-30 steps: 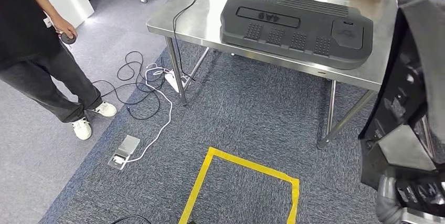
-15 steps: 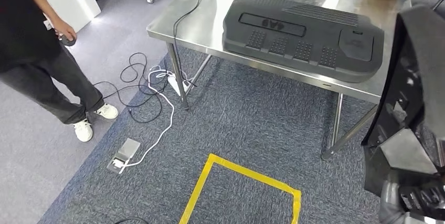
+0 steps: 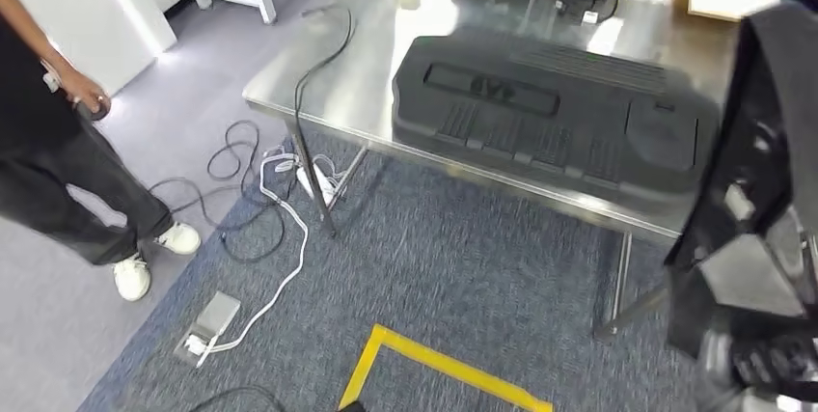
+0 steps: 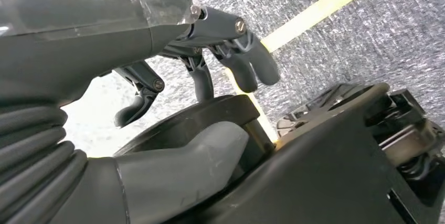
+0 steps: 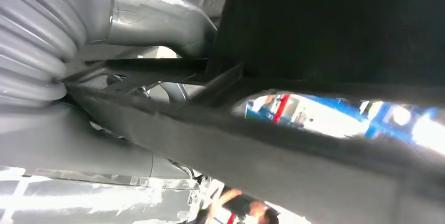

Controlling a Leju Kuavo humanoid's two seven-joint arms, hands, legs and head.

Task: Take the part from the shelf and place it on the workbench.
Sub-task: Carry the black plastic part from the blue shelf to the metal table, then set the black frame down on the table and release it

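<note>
- The black part (image 3: 772, 142) stands on edge, long axis running upright, just above the right hand (image 3: 762, 364), which grips its lower edge.
- Left hand (image 4: 173, 77) hangs over the carpet, fingers (image 4: 246, 61) spread, grasping nothing.
- A second black cover (image 3: 550, 118) lies flat on the steel worktop (image 3: 338, 94), ahead of the right hand, long axis along the near edge.
</note>
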